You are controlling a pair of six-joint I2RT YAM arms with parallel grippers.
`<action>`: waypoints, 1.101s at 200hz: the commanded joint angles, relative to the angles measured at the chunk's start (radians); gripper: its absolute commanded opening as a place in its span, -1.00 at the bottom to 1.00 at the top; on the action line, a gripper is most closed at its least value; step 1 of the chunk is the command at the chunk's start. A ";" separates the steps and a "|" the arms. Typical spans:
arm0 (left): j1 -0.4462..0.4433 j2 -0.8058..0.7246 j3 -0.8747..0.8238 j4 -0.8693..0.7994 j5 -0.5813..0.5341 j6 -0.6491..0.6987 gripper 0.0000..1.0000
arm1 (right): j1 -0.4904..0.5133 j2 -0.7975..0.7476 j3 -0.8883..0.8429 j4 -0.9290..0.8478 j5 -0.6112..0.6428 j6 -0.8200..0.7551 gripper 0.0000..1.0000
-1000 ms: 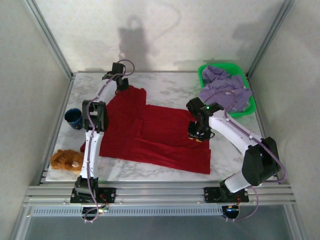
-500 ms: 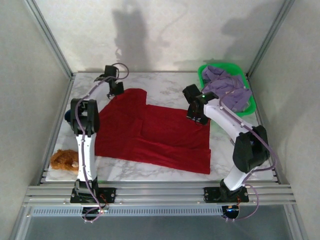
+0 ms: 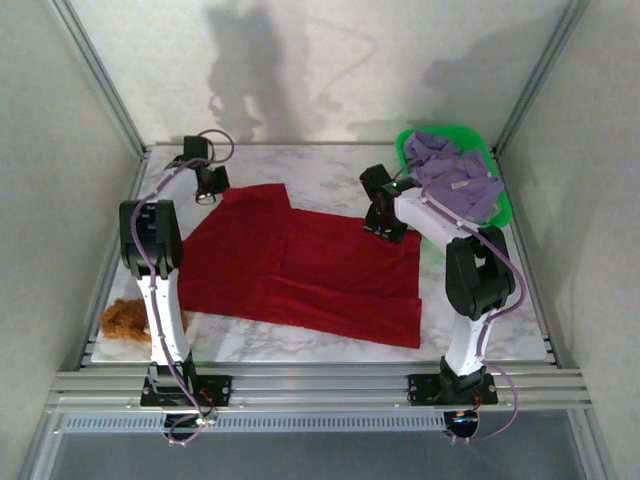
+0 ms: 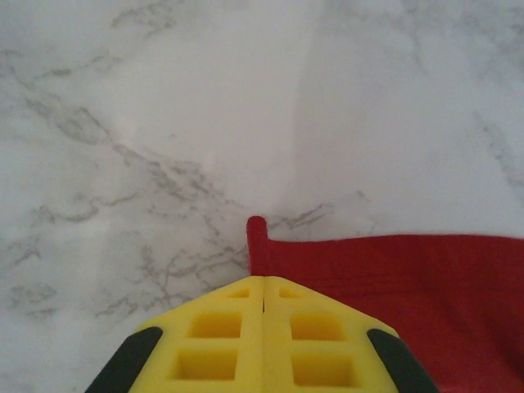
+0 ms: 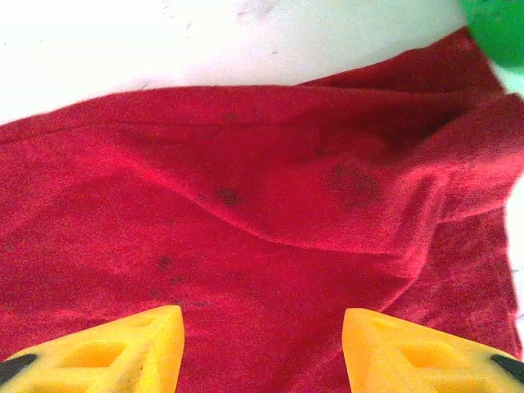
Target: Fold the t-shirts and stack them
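Observation:
The deep red t-shirt (image 3: pixel 300 270) lies spread flat across the middle of the marble table (image 3: pixel 330 170). My left gripper (image 3: pixel 207 187) is at the shirt's far left corner. In the left wrist view its yellow fingers (image 4: pixel 221 336) are shut on the red hem (image 4: pixel 257 237), which sticks out past the tips. My right gripper (image 3: pixel 384 226) hovers over the shirt's far right part. It (image 5: pixel 262 323) stands open above wrinkled red cloth (image 5: pixel 246 164) with nothing between the fingers. The lavender t-shirt (image 3: pixel 455 178) lies bunched in the green basket (image 3: pixel 404 142).
The green basket stands at the table's far right corner, and its rim (image 5: pixel 499 24) shows at the top right of the right wrist view. A fuzzy orange-brown lump (image 3: pixel 125 320) lies at the near left edge. Bare marble runs along the far edge.
My left gripper moved left, dragging the red shirt's far left corner outward. My right gripper opened, let go of the red cloth and shifted toward the far edge.

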 commanded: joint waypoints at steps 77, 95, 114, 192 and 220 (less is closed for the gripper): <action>0.040 -0.043 -0.069 0.069 0.057 -0.071 -1.00 | 0.023 0.100 0.082 0.047 -0.184 -0.070 0.07; 0.058 -0.012 -0.016 0.039 0.075 -0.074 -1.00 | 0.041 0.176 0.143 0.039 -0.231 -0.075 0.07; 0.077 0.006 0.020 0.009 0.062 -0.067 -1.00 | 0.052 0.234 0.172 0.059 -0.278 -0.067 0.07; 0.133 0.015 0.048 0.006 0.083 -0.071 -1.00 | 0.148 0.455 0.411 0.019 -0.437 -0.113 0.03; 0.131 0.021 0.056 0.002 0.112 -0.083 -1.00 | 0.155 0.405 0.439 -0.007 -0.339 -0.107 0.02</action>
